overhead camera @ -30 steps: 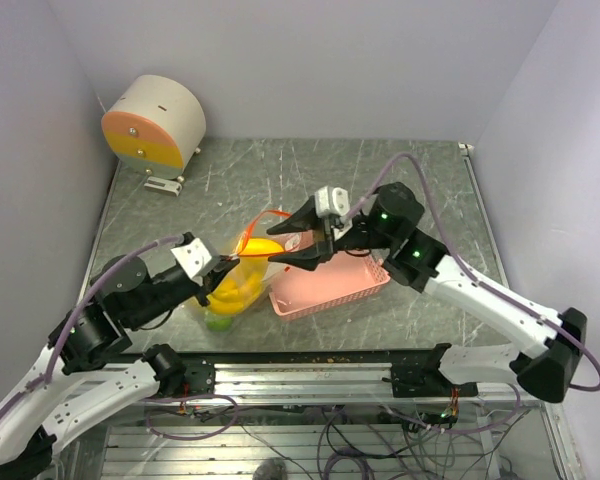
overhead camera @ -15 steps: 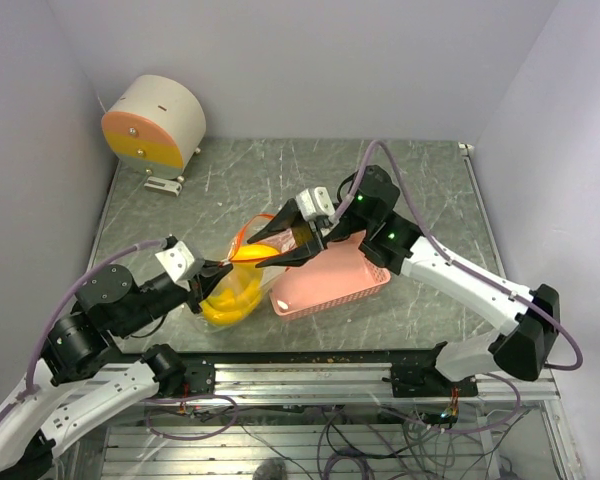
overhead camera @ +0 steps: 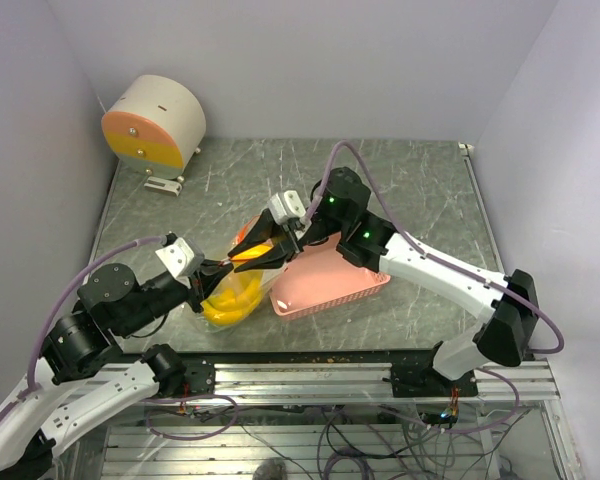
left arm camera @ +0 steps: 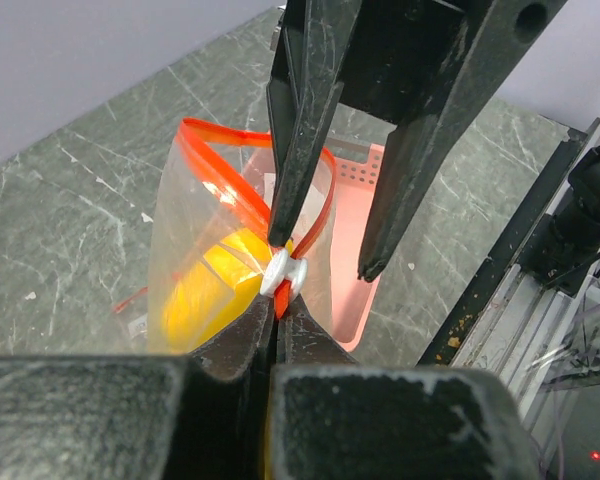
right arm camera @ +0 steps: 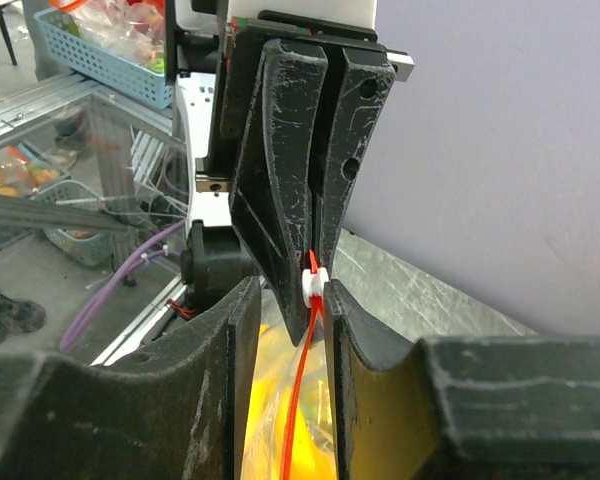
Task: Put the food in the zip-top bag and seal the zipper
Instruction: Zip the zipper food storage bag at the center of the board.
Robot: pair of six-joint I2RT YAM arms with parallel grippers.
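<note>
The clear zip-top bag (overhead camera: pixel 232 292) stands left of the middle with yellow food (overhead camera: pixel 223 303) inside. My left gripper (overhead camera: pixel 223 268) is shut on the near end of the red-orange zipper (left arm camera: pixel 235 200), just below the white slider (left arm camera: pixel 285 272). My right gripper (overhead camera: pixel 250 258) is open and straddles the zipper at the slider (right arm camera: pixel 315 283), its fingers (right arm camera: pixel 242 340) on either side of the strip and of my left gripper's tips. The bag's mouth is still spread open behind the slider in the left wrist view. Yellow food (right arm camera: pixel 280 440) shows below the strip.
A pink perforated basket (overhead camera: pixel 332 283) lies just right of the bag, under my right arm. A round white and orange device (overhead camera: pixel 155 125) stands at the back left. The metal frame rail (overhead camera: pixel 310 365) runs along the table's near edge.
My right gripper has moved left along the bag's mouth until it meets my left gripper at the slider. The left arm has drawn back a little, still holding the zipper end.
</note>
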